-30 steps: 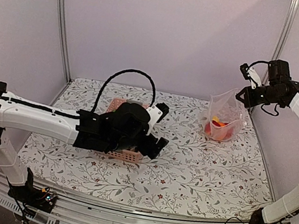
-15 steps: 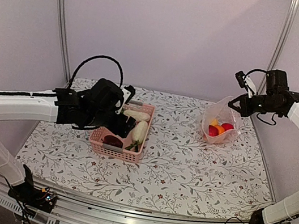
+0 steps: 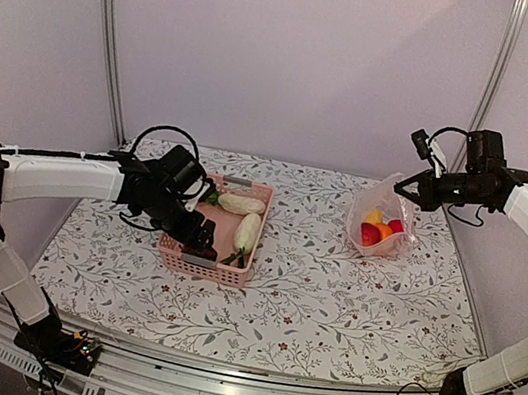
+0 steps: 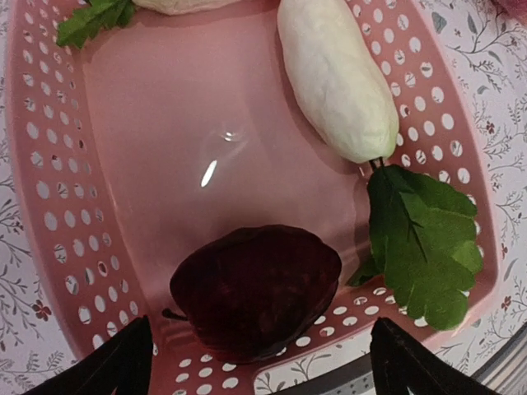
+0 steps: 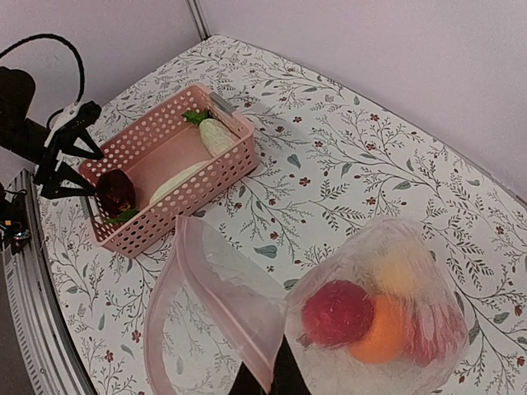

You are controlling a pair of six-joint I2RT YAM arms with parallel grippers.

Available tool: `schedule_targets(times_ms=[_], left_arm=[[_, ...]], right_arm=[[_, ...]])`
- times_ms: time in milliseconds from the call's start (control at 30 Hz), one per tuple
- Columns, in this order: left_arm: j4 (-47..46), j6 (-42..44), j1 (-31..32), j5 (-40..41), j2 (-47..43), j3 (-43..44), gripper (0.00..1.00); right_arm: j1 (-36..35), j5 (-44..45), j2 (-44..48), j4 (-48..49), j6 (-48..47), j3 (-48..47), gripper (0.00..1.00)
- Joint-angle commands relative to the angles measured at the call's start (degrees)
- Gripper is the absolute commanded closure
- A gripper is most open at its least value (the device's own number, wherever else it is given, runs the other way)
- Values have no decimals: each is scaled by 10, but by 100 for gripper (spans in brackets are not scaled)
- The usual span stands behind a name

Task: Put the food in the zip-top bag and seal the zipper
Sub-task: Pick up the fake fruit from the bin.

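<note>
Clear plastic of the zip-top bag [image 3: 382,217], far right, already held four pieces of the food [image 5: 338,313]; its zipper [image 5: 158,321] gaped, the mouth pinched by the right fingers [image 3: 415,190]. A maroon piece [image 4: 255,288] and two white radishes [image 4: 338,78] lay in the pink basket [image 4: 49,206], the left fingers [image 4: 123,366] spread wide over the maroon one, tight to the near wall; bare counter [image 3: 328,300] separated basket from bag.

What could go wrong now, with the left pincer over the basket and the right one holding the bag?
The dark maroon toy lies against the near wall of the pink basket; the open left pincer may catch the lattice. The right pincer holds the zip-top bag by one edge only, so its mouth may sag or slip.
</note>
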State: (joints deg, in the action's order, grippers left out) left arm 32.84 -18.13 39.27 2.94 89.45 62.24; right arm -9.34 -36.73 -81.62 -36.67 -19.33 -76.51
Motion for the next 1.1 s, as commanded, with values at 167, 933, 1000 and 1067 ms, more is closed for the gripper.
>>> schedule_targets(times_ms=[167,933,1000,1067], left_arm=[[22,-38,-6,-31,74,28,10],[32,-21,-5,-7,161,113,19],[47,-21,-5,3,170,123,16],[69,-22,-2,28,177,134,14]], right_arm=[[-1,-15,27,10,1,10,100],[-1,-9,26,-7,2,-12,100],[-1,-9,26,-8,2,-13,100],[-1,-8,27,-9,2,-15,100]])
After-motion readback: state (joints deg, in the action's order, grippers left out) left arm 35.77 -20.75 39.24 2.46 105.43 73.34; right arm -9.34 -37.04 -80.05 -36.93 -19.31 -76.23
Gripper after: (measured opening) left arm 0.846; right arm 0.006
